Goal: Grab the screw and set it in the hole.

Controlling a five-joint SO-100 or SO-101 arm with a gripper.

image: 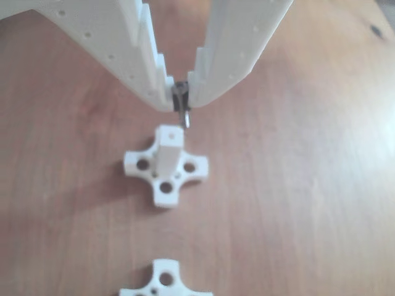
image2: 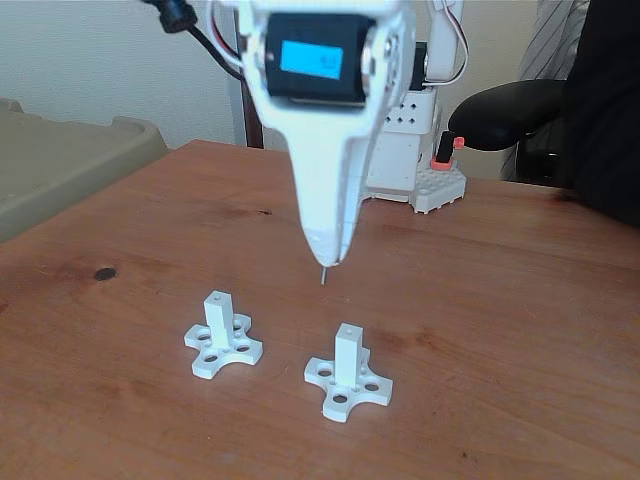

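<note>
Screw [image: 182, 106] pinched between the closed tips of the gripper [image: 181, 98], upper centre of the other view, shank pointing down and out below the jaws. In the fixed view, seen as a thin pin [image2: 323, 274] poking from the white claw [image2: 326, 255], centre frame, hanging clear of the table [image2: 520, 330].

Largest first: brown wooden table across both frames. White arm filling the top of the fixed view, with base block behind at upper right. Two white cross-shaped pieces below: left post [image2: 217, 318] and right post [image2: 347, 352] in the fixed view, well apart. In the other view, one post [image: 168, 148] just below the screw tip, centre frame; a second base [image: 165, 280] cut by the bottom edge. Smallest: hole [image: 171, 134] as a faint dot on the post's top face, also visible on the right post's top [image2: 347, 327].

Step in hand, as judged: carrying done, alignment and lowering remaining. Tip apparently slightly to the right of the hole in the other view, and not yet over a post in the fixed view. Best done by centring over the hole first, keeping the shank vertical, then descending slowly; releasing only once seated. Risk: tip catching the post's edge and tilting the screw in the jaws.
</note>
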